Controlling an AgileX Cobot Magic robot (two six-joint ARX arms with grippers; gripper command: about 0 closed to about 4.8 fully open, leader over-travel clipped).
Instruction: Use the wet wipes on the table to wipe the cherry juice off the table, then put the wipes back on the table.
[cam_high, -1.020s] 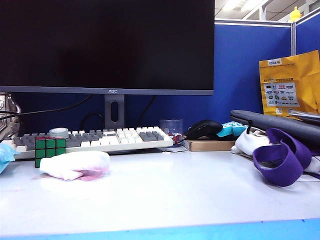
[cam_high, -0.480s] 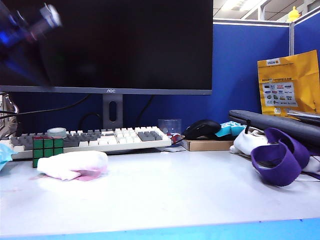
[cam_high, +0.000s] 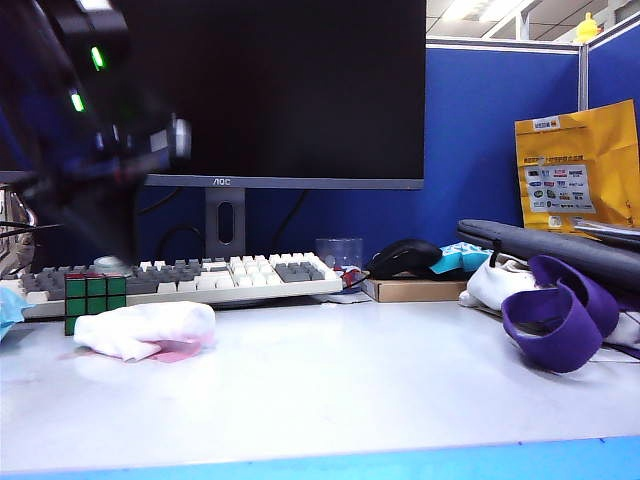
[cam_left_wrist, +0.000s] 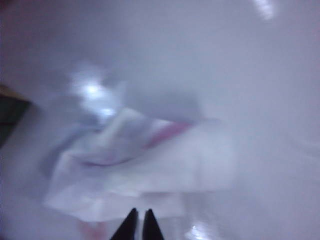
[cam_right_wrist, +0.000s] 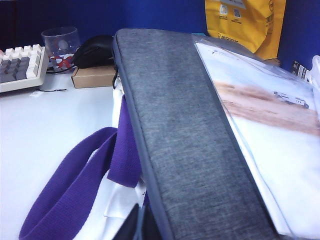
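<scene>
Left gripper (cam_left_wrist: 139, 225), jaws nearly shut and empty, hangs above the wet wipes (cam_high: 148, 330) at nine o'clock on the table (cam_high: 380, 390), likely lining up a pickup; right gripper (cam_right_wrist: 141, 227), parked over the grey sleeve (cam_right_wrist: 180, 130), jaws closed, idle.
</scene>
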